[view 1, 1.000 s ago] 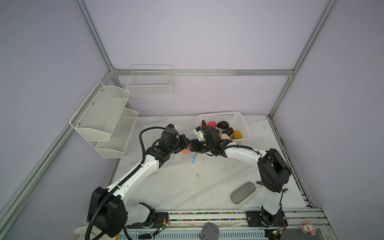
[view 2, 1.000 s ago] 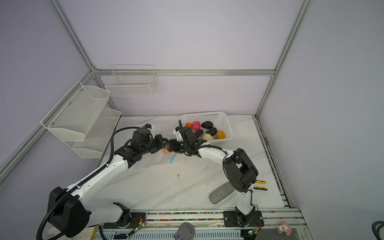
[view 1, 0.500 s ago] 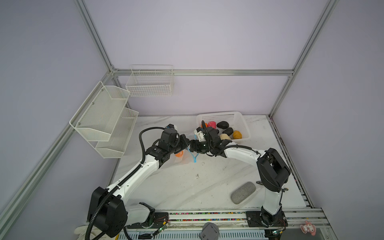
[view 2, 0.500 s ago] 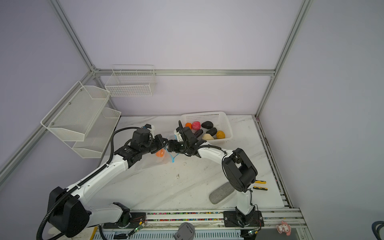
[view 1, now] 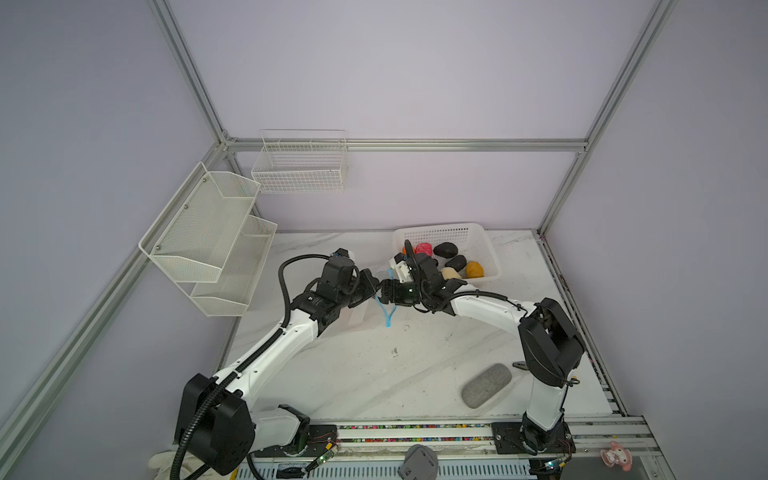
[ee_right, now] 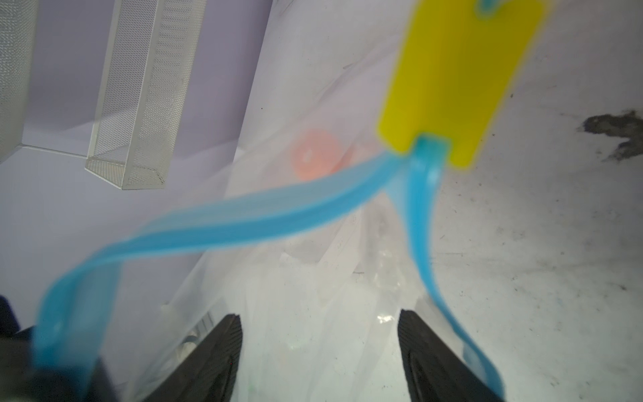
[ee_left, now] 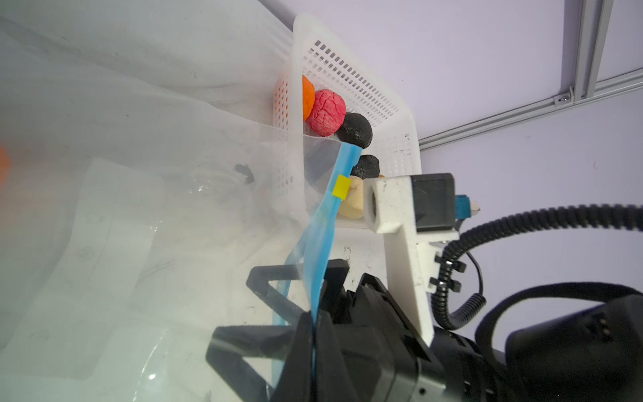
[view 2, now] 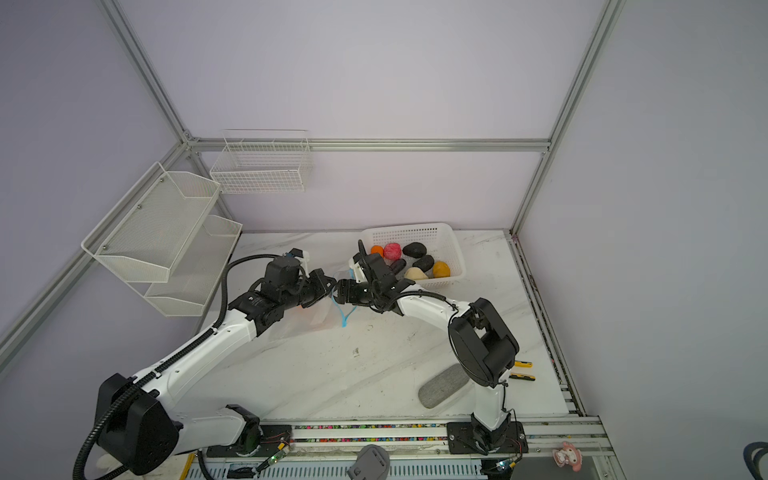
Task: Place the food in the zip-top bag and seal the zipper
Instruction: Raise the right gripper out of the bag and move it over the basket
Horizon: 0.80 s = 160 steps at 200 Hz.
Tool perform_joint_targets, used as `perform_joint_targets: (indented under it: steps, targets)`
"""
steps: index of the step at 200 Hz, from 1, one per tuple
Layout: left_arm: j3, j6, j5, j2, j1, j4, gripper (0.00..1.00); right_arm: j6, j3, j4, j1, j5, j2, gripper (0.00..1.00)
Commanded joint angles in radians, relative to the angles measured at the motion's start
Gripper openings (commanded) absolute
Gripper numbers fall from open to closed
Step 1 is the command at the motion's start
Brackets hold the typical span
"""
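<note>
Right gripper (view 1: 383,291) has let go since a second ago, in both top views, at the zip-top bag (view 1: 357,318) left of the basket (view 1: 486,249); left wrist: left gripper (ee_left: 313,334) clenched on the zipper (ee_left: 323,222). Right wrist: orange food (ee_right: 313,156) inside; film limp, slippery, so grip the stiffer strip.

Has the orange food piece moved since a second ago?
Yes. In the top views the orange piece has slid away from the white basket, deeper into the zip-top bag, and is now mostly hidden by the left arm.
</note>
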Motion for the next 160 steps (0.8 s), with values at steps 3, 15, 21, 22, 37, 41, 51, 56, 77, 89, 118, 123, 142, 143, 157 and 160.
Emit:
perform_joint_targets:
  steps: [3, 15, 21, 22, 37, 41, 51, 56, 77, 89, 118, 123, 142, 143, 157, 160]
  targets:
    - [-0.032, 0.025, 0.053, -0.015, 0.000, -0.025, 0.00, -0.013, -0.027, 0.026, 0.011, 0.032, -0.111, 0.74]
    - [-0.035, 0.027, 0.050, -0.012, 0.005, -0.025, 0.00, -0.012, -0.044, 0.021, 0.011, 0.052, -0.140, 0.74]
    - [-0.035, 0.027, 0.050, -0.010, 0.007, -0.025, 0.00, -0.013, -0.050, 0.018, 0.011, 0.059, -0.152, 0.73]
    - [-0.034, 0.027, 0.051, -0.009, 0.007, -0.026, 0.00, -0.013, -0.051, 0.017, 0.011, 0.061, -0.155, 0.73]
    - [-0.035, 0.027, 0.052, -0.003, 0.007, -0.023, 0.00, -0.013, -0.055, -0.006, 0.011, 0.095, -0.178, 0.73]
    - [-0.033, 0.027, 0.053, -0.003, 0.010, -0.024, 0.00, -0.013, -0.056, -0.011, 0.011, 0.102, -0.186, 0.73]
    - [-0.032, 0.027, 0.054, -0.001, 0.009, -0.023, 0.00, -0.021, -0.059, -0.028, 0.011, 0.125, -0.200, 0.72]
    - [-0.031, 0.027, 0.053, 0.001, 0.010, -0.021, 0.00, -0.032, -0.060, -0.039, 0.011, 0.141, -0.210, 0.72]
    - [-0.027, 0.029, 0.053, 0.008, 0.011, -0.011, 0.00, -0.111, -0.054, -0.092, 0.005, 0.226, -0.235, 0.71]
    - [-0.020, 0.034, 0.055, 0.015, 0.012, -0.013, 0.00, -0.165, -0.032, -0.134, -0.006, 0.277, -0.235, 0.70]
    - [-0.012, 0.044, 0.050, 0.025, 0.014, -0.015, 0.00, -0.254, 0.015, -0.180, -0.054, 0.372, -0.207, 0.68]
    - [-0.011, 0.045, 0.050, 0.028, 0.014, -0.013, 0.00, -0.265, 0.020, -0.180, -0.067, 0.379, -0.198, 0.68]
    - [-0.003, 0.051, 0.048, 0.038, 0.017, -0.015, 0.00, -0.294, 0.047, -0.182, -0.120, 0.383, -0.155, 0.66]
    - [-0.003, 0.051, 0.048, 0.038, 0.017, -0.015, 0.00, -0.295, 0.049, -0.182, -0.123, 0.381, -0.153, 0.66]
    - [0.004, 0.054, 0.049, 0.047, 0.017, -0.017, 0.00, -0.313, 0.079, -0.183, -0.152, 0.384, -0.113, 0.65]
    - [0.007, 0.055, 0.049, 0.049, 0.018, -0.017, 0.00, -0.318, 0.087, -0.183, -0.157, 0.384, -0.104, 0.65]
